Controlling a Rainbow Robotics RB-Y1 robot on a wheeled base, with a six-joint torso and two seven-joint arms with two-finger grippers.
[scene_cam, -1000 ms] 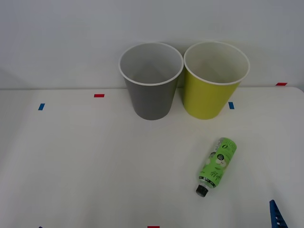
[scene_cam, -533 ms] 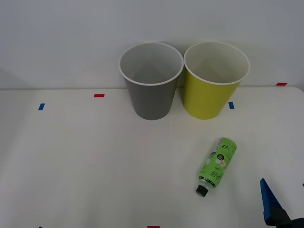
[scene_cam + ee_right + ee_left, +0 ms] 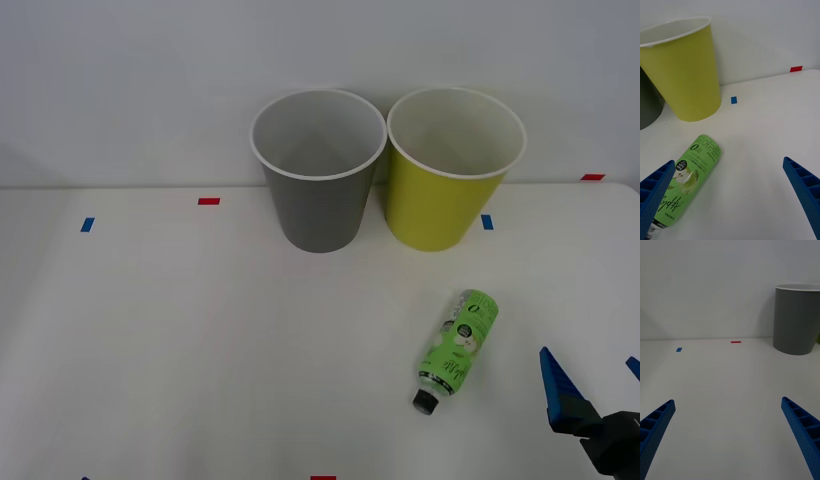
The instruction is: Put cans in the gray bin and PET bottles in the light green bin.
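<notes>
On the white worktop, gray bin and light green bin stand side by side. The PET bottle lies nearer, probably light, smooth, roll-prone; grip mid-label. Right claw gapes beside it; left claw likewise spread.

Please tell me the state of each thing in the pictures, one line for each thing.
gray bin: upright on the table, nothing visible inside.
light green bin: upright beside the gray bin, nothing visible inside.
bottle: lying on its side, cap on, cap pointing toward the robot.
right gripper: open, beside the bottle, not touching it.
left gripper: open, holding nothing.
</notes>
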